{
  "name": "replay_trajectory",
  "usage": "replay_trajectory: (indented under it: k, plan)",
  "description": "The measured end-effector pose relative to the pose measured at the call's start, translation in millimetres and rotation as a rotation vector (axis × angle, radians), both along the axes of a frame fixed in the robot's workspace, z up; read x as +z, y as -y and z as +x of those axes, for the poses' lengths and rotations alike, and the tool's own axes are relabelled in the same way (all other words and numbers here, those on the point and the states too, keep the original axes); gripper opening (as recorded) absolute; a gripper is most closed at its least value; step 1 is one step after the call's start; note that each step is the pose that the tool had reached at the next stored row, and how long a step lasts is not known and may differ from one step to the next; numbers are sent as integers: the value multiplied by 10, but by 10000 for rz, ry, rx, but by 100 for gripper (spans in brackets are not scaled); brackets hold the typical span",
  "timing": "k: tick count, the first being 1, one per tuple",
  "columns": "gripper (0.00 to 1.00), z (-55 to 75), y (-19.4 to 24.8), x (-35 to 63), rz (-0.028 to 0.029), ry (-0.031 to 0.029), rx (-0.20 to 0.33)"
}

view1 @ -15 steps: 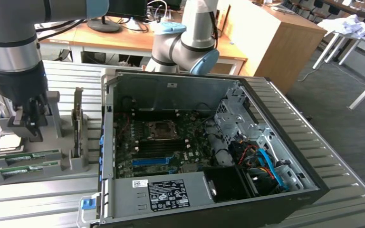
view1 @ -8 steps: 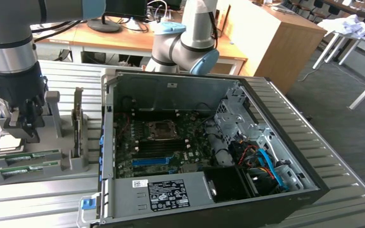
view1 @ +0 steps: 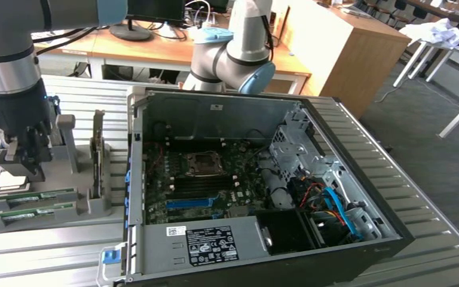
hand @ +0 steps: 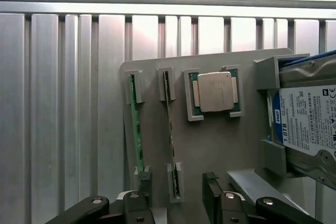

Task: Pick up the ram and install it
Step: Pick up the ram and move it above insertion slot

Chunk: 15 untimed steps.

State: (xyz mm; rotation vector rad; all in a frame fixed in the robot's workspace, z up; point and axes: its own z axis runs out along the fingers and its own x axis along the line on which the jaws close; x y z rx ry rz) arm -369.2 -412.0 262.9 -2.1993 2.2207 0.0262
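Gripper [view1: 24, 156] hangs over the grey holder [view1: 86, 209] at lower left of the exterior view, jaws spread wide, holding nothing; the ram [hand: 169, 124] stands on edge in its slot in the holder, and the wrist view puts one end of it between the fingers [hand: 214, 198]. Judgement: square the jaws to the stick's long faces and centre them before closing; stay clear of the second stick [hand: 137, 129] just beside it and of the processor [hand: 215, 92]; a straight pull along the slot should avoid bending the board.

Lab: wooden desks [view1: 329, 45], monitor [view1: 158, 9], open PC case [view1: 213, 116] on slatted table [view1: 38, 251].
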Motion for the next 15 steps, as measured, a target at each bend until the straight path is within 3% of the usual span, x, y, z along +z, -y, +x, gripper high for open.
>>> replay_trajectory:
  k: [9,15]
  plan:
    - [50,-66,16,-27,1,2,0]
    - [50,-70,55,-37,0,0,-1]
